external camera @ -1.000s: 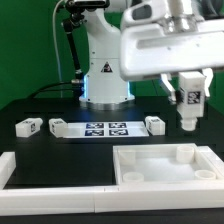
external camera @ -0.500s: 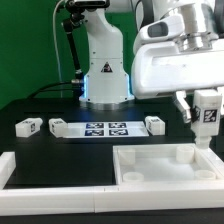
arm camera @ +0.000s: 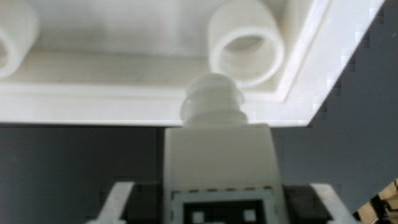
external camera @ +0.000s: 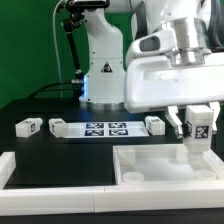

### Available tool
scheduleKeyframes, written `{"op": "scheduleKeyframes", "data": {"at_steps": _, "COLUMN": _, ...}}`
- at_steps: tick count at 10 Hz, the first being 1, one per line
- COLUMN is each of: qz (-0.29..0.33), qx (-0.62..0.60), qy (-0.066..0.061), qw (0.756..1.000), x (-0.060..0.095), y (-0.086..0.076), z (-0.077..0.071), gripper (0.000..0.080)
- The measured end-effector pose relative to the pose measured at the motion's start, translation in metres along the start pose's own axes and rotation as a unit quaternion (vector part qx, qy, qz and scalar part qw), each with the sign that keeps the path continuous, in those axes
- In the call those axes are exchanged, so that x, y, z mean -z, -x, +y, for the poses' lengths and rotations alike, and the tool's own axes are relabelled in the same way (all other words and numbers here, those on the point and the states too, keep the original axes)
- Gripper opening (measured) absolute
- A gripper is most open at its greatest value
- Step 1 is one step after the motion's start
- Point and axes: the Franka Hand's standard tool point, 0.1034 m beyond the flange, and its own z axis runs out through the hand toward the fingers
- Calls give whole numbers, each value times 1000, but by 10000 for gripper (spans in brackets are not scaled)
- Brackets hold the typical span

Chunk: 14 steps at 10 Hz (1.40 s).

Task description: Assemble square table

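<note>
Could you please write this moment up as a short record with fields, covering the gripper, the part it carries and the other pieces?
gripper: shut on a leg
held leg: upright, tag towards the exterior camera, over the tabletop's rear corner on the exterior view's right
leg tip: close to a round socket, apparently not yet in it
tabletop: lying flat, sockets up, no leg fitted
spare legs: three on the table, two on the exterior view's left of the marker board, one on its right
</note>
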Motion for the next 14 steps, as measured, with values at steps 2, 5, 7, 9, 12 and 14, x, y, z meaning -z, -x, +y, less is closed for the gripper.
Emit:
{"op": "scheduleKeyframes", "data": {"at_steps": 2, "qz": -5, "qx": 0, "qy": 0, "qw": 1000, "x": -4, "y": 5, "z": -3, "gripper": 285}}
{"op": "scheduleKeyframes", "data": {"at_steps": 5, "qz": -5, "qx": 0, "qy": 1, "qw": 1000, "x": -8, "y": 4, "z": 1, "gripper": 285}}
{"op": "scheduleKeyframes", "data": {"at_steps": 7, "qz": -5, "qx": 1, "qy": 0, "qw": 1000, "x": -13, "y": 3, "z": -2, "gripper": 285}}
{"op": "scheduleKeyframes", "data": {"at_steps": 9, "qz": -5, "qx": 2, "qy": 0, "qw": 1000, "x": -14, "y": 3, "z": -3, "gripper": 285}}
{"op": "scheduleKeyframes", "data": {"at_steps": 12, "qz": -6, "qx": 5, "qy": -3, "qw": 1000, "x": -15, "y": 5, "z": -8, "gripper": 285}}
{"op": "scheduleKeyframes", "data": {"at_steps": 14, "qz": -8, "qx": 8, "qy": -5, "qw": 1000, "x": -16, "y": 7, "z": -14, "gripper": 285}}
